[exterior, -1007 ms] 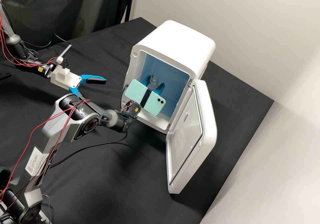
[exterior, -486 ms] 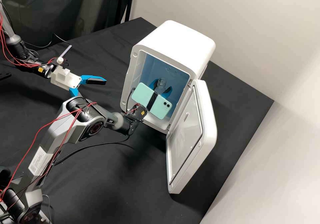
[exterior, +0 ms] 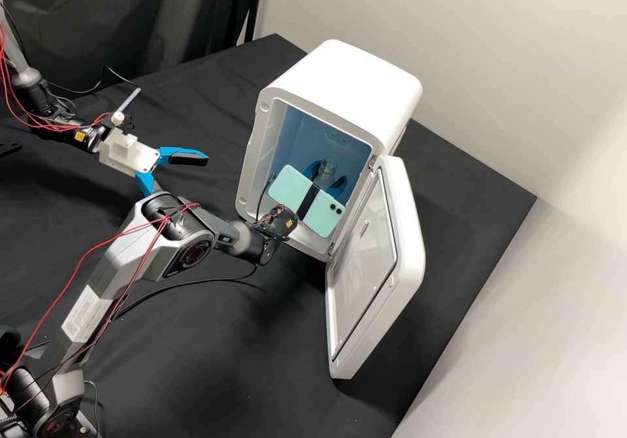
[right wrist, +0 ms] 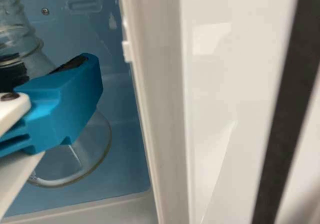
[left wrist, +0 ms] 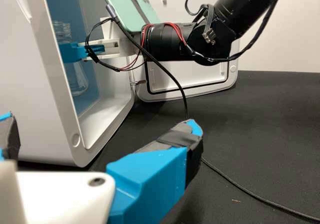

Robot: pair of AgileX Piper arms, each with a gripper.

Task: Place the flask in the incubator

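Flask (exterior: 328,164) pinched in right gripper (exterior: 330,178), already inside incubator (exterior: 346,82) | likely remaining: set down below gripper, release, withdraw, shut door (exterior: 375,275)

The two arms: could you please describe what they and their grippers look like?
The left arm and right arm are dark grey with rounded joints and loose red wires. The left gripper and right gripper have white bodies and blue, dark-padded fingers. A mint-green phone is strapped to the right wrist.
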